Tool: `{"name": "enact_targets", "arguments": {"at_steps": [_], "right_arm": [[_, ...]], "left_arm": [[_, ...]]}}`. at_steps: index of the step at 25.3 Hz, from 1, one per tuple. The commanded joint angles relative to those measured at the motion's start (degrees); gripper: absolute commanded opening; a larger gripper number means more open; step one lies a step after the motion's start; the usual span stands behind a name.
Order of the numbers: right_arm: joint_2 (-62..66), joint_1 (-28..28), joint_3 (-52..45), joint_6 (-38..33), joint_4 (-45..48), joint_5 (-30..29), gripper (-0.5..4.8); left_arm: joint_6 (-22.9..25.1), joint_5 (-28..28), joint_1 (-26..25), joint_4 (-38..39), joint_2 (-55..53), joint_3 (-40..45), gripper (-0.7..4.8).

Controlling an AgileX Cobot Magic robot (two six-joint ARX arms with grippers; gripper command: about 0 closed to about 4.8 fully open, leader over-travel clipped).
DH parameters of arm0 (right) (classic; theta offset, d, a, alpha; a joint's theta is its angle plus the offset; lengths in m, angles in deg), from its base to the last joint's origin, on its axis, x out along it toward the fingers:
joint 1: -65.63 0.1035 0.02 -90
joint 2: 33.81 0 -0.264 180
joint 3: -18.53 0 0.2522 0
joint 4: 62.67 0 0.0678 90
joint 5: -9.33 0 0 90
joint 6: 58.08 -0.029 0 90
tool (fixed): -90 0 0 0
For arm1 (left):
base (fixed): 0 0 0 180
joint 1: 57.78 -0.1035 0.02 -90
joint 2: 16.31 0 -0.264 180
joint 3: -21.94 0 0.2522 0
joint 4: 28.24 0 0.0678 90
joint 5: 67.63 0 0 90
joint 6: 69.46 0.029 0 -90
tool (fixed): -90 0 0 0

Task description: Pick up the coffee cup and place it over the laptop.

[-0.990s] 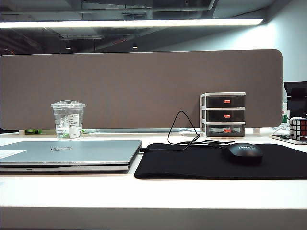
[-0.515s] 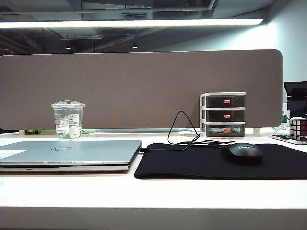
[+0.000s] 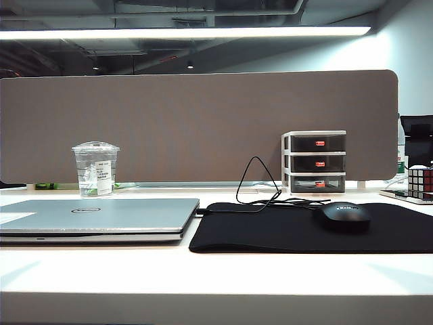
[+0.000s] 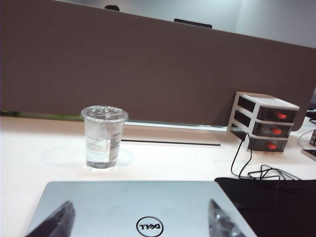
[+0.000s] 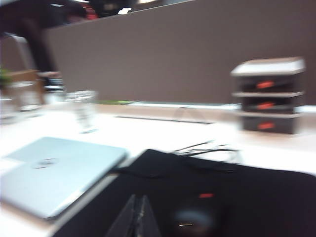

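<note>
Coffee cup [image 4: 104,137] beyond left gripper [image 4: 139,223]

Right wrist view blurred; right pincer [image 5: 139,217] cut off at the edge.

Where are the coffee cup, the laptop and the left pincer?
coffee cup [image 4: 102,140]: left wrist view, its ridged side wall.
laptop [image 3: 128,213]: exterior view, bare lid beside the logo.
left pincer [image 4: 139,223]: left wrist view, midway between its open fingertips.

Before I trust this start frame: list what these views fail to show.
- Left gripper, left wrist view: only two fingertips above the laptop, rest cut off by the frame edge.
- Right gripper, right wrist view: motion-blurred, fingertips together.
- Coffee cup label: print too small to read.
- Exterior view: neither arm appears.
</note>
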Motion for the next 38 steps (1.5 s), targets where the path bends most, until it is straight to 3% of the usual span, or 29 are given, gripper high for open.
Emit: {"name": "enact_targets", "arguments": {"at_steps": [1,9,12,14,17,19,20,29,31,33,38], "right_arm": [[0.0,3.8,-0.4,-1.7,0.8,-1.5,-0.08],[0.0,12.8,-0.4,0.9,0.8,2.9,-0.08],[0.0,16.0,-0.4,-3.7,0.8,5.5,-0.09],[0.1,16.9,-0.4,-4.4,0.5,5.8,-0.09],[0.2,17.8,-0.4,-4.4,-0.2,6.1,-0.09],[0.1,17.8,-0.4,-4.4,-1.0,6.6,-0.09],[0.2,17.8,-0.4,-4.4,-0.9,6.8,-0.09],[0.2,17.8,-0.4,-4.3,-0.9,7.8,-0.09],[0.2,17.8,-0.4,-4.3,-1.0,7.9,-0.09],[0.2,17.8,-0.4,-4.3,-1.0,7.8,-0.09],[1.9,17.8,-0.2,-3.7,-0.8,6.8,-0.09]], "left_arm": [[-0.6,-0.4,-0.1,-2.8,0.0,-0.2,3.4],[-0.2,1.1,-0.1,-1.7,0.0,-0.2,3.41],[-4.8,4.3,-0.1,0.7,0.0,-0.2,3.45],[-5.1,4.3,-0.1,1.9,0.0,-0.2,3.45],[-7.8,1.0,-0.1,2.7,0.0,-0.2,3.75],[-8.9,-5.9,-0.1,-0.4,0.0,-0.2,3.76],[-8.9,-6.3,-0.1,-1.9,0.0,-0.2,3.76],[-10.6,-5.3,-0.1,-6.9,0.0,-0.2,3.77],[-10.6,-4.7,-0.1,-6.8,0.0,-0.2,3.76],[-10.6,-0.3,-0.1,-5.9,0.0,-0.2,3.71],[-9.1,0.0,-0.1,-1.1,-3.3,-4.1,3.66]]}}
